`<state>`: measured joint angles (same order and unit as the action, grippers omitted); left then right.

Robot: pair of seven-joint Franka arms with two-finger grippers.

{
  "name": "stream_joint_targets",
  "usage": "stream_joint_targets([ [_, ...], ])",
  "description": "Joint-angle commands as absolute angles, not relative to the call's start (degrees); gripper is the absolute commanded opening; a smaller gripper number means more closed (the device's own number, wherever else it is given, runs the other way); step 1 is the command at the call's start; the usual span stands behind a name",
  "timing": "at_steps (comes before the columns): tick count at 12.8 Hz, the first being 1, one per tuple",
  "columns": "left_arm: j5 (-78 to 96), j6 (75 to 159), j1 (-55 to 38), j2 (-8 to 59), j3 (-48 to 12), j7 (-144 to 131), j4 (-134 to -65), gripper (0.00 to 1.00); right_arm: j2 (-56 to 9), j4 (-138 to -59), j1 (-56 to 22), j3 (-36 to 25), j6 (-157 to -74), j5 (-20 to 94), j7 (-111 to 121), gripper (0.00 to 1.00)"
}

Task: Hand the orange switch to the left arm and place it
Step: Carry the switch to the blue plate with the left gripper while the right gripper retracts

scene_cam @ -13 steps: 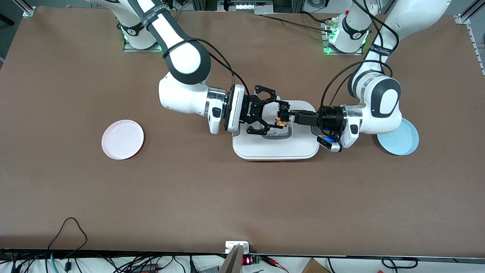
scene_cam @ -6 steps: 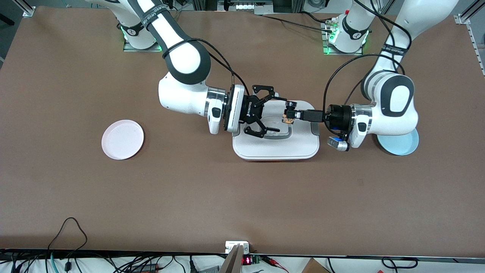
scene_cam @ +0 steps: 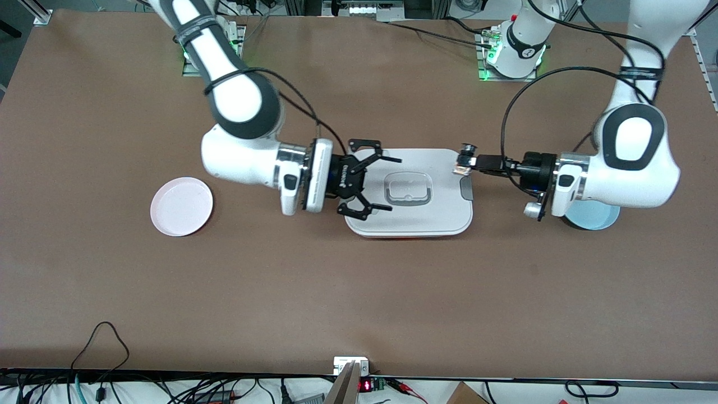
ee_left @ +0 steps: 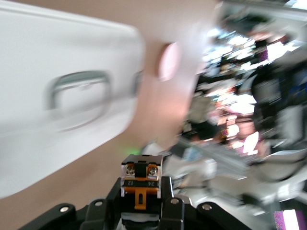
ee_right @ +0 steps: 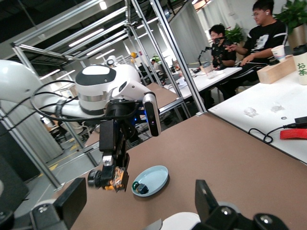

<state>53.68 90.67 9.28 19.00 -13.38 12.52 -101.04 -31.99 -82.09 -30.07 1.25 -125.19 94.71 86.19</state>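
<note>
Fingers of the left gripper (scene_cam: pixel 464 160) clamp the tiny black orange-banded switch (scene_cam: pixel 463 166) above the large white lidded box's (scene_cam: pixel 409 216) edge. Right gripper (scene_cam: pixel 374 184) hangs spread wide, empty, over the box's other end.

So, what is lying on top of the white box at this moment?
Nothing rests on the box. The open right gripper hangs over its edge. The left gripper holds the orange switch above its other end. The inside is hidden.
</note>
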Motion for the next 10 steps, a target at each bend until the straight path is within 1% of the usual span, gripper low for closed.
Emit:
stream_joint_targets([
  [1,36.37,86.76,10.20,18.63,-13.97,12.65,-95.73,0.13,-30.85,-81.83,-22.44,1.93,-114.04,87.48,80.70,1.00],
  [3,23.53,84.82,9.50,18.72,-14.24,16.93,-94.14,0.13,-30.15,-81.83,-16.73,1.93,-105.25,81.85,78.41,1.00],
  [6,5.50,84.73,8.88,18.46,-15.72,24.94,-94.13,0.15,-29.10,-81.74,-8.20,1.93,-92.68,74.90,75.25,1.00],
  [8,-5.92,85.16,8.88,18.37,-17.22,28.99,-94.92,0.16,-27.78,-81.83,-4.33,1.85,-88.35,67.98,74.10,1.00],
  [9,-10.50,85.43,8.88,18.46,-17.66,30.83,-94.92,0.16,-25.51,-82.09,-3.61,0.28,-85.46,65.33,72.96,1.00],
  [10,-14.98,86.39,8.88,18.98,-17.75,34.07,-95.53,0.16,-23.75,-82.26,-4.91,-2.96,-84.56,61.13,70.08,1.00],
])
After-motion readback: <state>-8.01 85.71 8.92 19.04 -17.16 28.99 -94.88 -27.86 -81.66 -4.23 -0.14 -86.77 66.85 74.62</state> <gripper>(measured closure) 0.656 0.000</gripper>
